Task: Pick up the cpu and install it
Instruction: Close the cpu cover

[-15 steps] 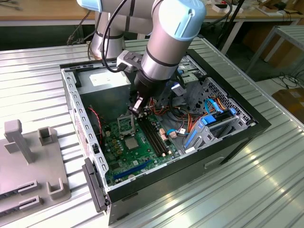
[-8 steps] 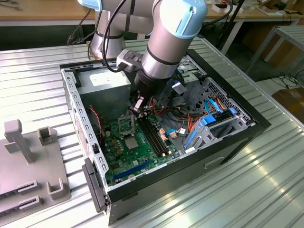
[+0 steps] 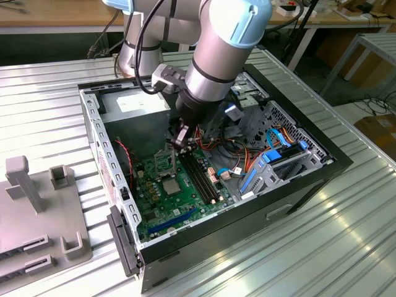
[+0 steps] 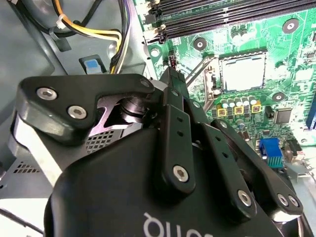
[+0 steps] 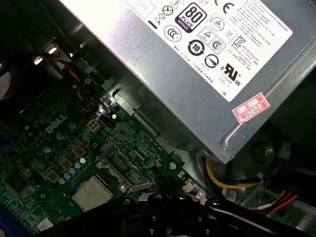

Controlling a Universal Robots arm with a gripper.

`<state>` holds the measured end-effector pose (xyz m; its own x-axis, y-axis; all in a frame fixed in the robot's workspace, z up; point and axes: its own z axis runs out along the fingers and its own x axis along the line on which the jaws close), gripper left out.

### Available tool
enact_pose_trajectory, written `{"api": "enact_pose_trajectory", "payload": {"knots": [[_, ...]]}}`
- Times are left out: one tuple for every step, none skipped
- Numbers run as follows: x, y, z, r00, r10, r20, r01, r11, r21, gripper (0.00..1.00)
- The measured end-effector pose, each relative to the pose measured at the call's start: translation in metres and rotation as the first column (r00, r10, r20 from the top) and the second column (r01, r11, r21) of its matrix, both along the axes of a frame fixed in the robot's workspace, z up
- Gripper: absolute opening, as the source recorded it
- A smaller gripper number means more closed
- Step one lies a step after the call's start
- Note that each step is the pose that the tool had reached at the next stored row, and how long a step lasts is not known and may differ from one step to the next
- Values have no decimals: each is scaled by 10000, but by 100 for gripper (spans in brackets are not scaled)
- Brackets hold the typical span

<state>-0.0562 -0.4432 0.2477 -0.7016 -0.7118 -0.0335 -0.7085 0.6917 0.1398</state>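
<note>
The cpu (image 3: pixel 170 184) is a small silver square lying flat in its socket on the green board (image 3: pixel 185 207) inside the open computer case. It shows in both wrist views (image 4: pixel 243 72) (image 5: pixel 92 193), with a metal socket frame (image 5: pixel 122 170) hinged open beside it. My gripper (image 3: pixel 180 141) hangs inside the case just above the board, toward the power supply side of the socket and a little apart from the cpu. Its black fingers (image 4: pixel 170 113) come together at the tips (image 4: pixel 168 75), and I see nothing between them.
A large grey power supply (image 3: pixel 133 106) with a white label (image 5: pixel 207 34) stands close beside the gripper. Black memory slots (image 3: pixel 201 179), coloured cables (image 3: pixel 235 164) and blue drive brackets (image 3: pixel 278 158) crowd the exterior view's right. Grey fixtures (image 3: pixel 37 204) stand outside the case at left.
</note>
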Motion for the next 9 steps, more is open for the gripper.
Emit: {"api": "enact_pose_trajectory", "payload": {"knots": [[0,-2,5,10000,65,0,-65,10000,0,11],[0,-3,8,9999,111,0,-111,9999,0,11],[0,-4,11,9999,160,0,-160,9999,0,11],[0,-5,14,9998,203,0,-203,9998,0,11],[0,-7,19,9996,267,-1,-267,9996,0,11],[0,-8,23,9995,311,0,-311,9995,-1,11],[0,-9,27,9993,371,0,-371,9993,-1,11],[0,-11,30,9992,408,0,-408,9992,0,11],[0,-12,35,9989,472,0,-472,9989,0,11]]}}
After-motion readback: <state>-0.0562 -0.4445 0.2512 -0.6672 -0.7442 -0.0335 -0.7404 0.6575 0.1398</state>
